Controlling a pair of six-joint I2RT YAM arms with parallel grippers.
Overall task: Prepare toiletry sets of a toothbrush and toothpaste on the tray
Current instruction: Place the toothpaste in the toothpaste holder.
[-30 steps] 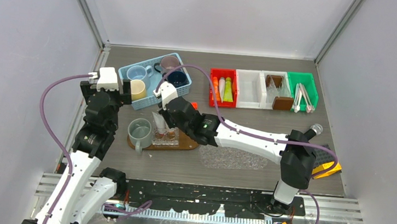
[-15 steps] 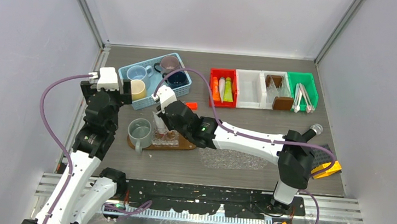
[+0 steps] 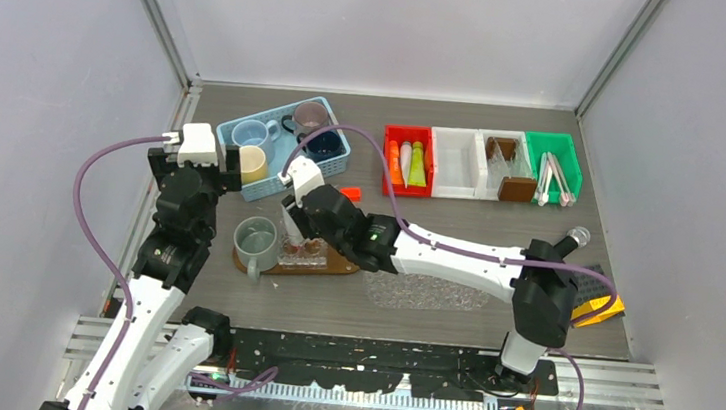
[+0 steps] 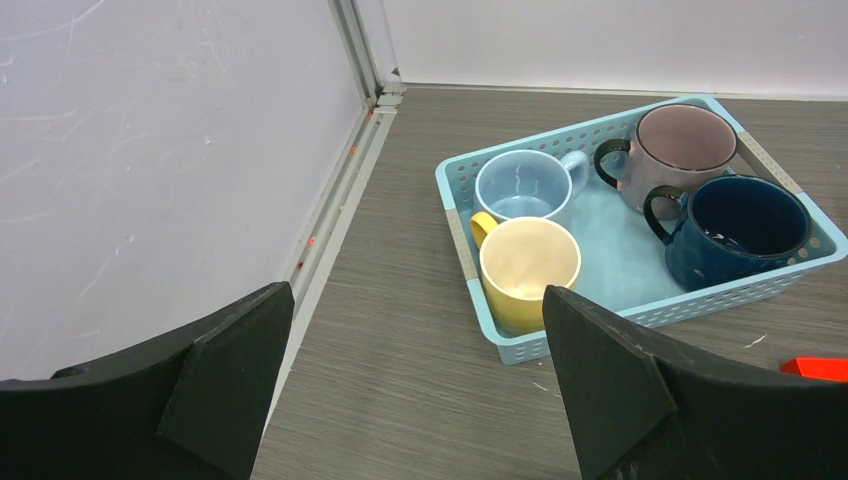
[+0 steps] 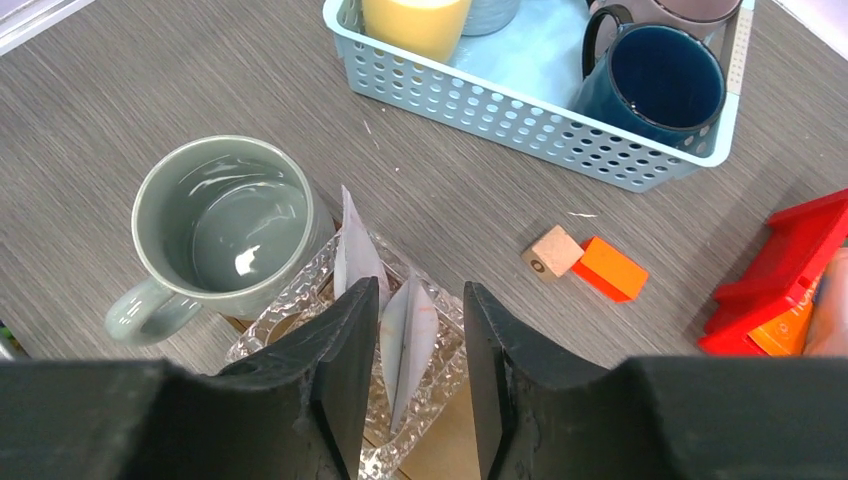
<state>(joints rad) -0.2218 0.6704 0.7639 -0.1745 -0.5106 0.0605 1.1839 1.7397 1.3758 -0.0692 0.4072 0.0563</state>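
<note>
A grey-green mug (image 3: pixel 255 240) (image 5: pixel 225 220) stands on the brown tray (image 3: pixel 345 262) (image 5: pixel 440 455). Beside it a clear glass holder (image 3: pixel 302 250) (image 5: pixel 270 329) holds two white wedge-shaped toothpaste tubes (image 5: pixel 355 255), standing on end. My right gripper (image 3: pixel 299 221) (image 5: pixel 420 300) hangs over the holder with its jaws a little apart around the nearer tube (image 5: pixel 410 340), not pinching it. My left gripper (image 3: pixel 229 174) (image 4: pixel 415 310) is open and empty, held above the table beside the blue basket (image 3: pixel 277 172) (image 4: pixel 460 215). No toothbrush shows on the tray.
The basket holds light blue (image 4: pixel 520 185), cream-yellow (image 4: pixel 528 262), mauve (image 4: pixel 685 140) and navy (image 4: pixel 745 220) mugs. A red bin (image 3: pixel 409 159) holds tubes, and a green bin (image 3: pixel 551 173) holds toothbrushes. An orange block (image 5: pixel 610 268) and a wooden block (image 5: pixel 552 252) lie near the tray.
My right gripper has barely shifted over the glass holder, but its jaws have begun to open. The left arm has not moved.
</note>
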